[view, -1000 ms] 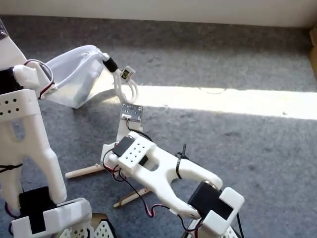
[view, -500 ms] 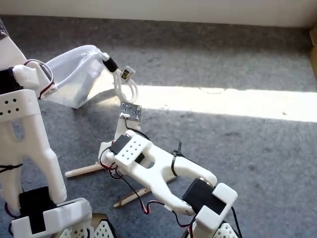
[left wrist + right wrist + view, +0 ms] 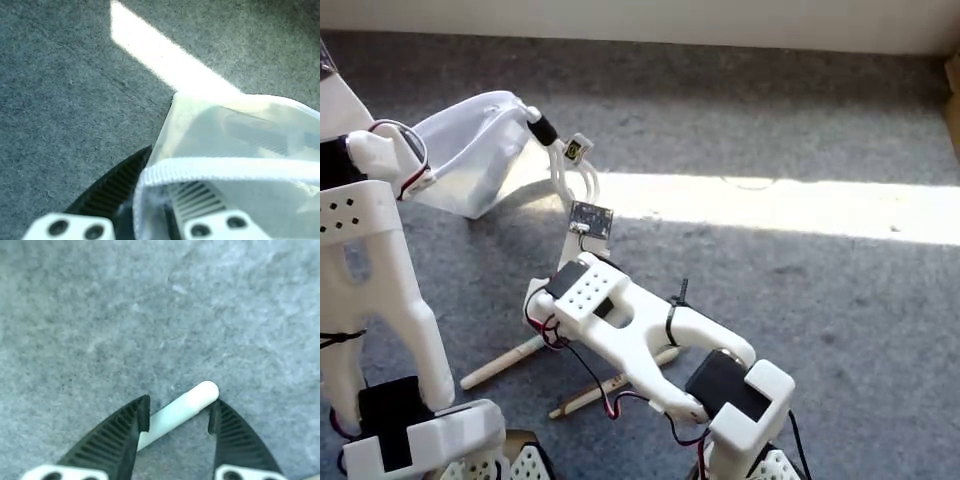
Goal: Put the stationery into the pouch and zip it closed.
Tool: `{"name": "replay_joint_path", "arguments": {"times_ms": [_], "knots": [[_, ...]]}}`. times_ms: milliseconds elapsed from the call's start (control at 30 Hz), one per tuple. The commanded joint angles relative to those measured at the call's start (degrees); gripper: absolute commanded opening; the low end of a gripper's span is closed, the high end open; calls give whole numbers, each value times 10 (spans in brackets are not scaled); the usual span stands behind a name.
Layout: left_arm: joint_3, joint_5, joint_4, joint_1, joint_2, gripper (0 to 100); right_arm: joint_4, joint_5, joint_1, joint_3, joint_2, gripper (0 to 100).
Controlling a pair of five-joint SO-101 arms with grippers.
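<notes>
Our left gripper [image 3: 155,196] pinches the translucent pouch [image 3: 240,145] by its rim. Our right gripper [image 3: 177,412], jaws spread, straddles a white stick [image 3: 192,400] on the grey carpet [image 3: 100,315].

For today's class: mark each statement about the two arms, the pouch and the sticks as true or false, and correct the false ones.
1. The left gripper holds the pouch by its edge. True.
2. The right gripper is clamped shut on a stick. False: its jaws are open, with a white stick lying between them on the carpet.
3. A strip of sunlight crosses the carpet. True.
4. Both sticks are already inside the pouch. False: the two sticks lie on the carpet, outside the pouch.
</notes>
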Motion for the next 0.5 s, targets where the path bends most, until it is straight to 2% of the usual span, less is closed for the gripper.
{"name": "replay_joint_path", "arguments": {"times_ms": [0, 200, 467], "knots": [[-19, 4, -11, -12, -4, 6, 8, 2, 24, -6, 2, 199], [-19, 4, -11, -12, -4, 6, 12, 2, 26, -7, 48, 198], [10, 4, -34, -12, -9, 6, 12, 3, 73, -7, 57, 180]]}}
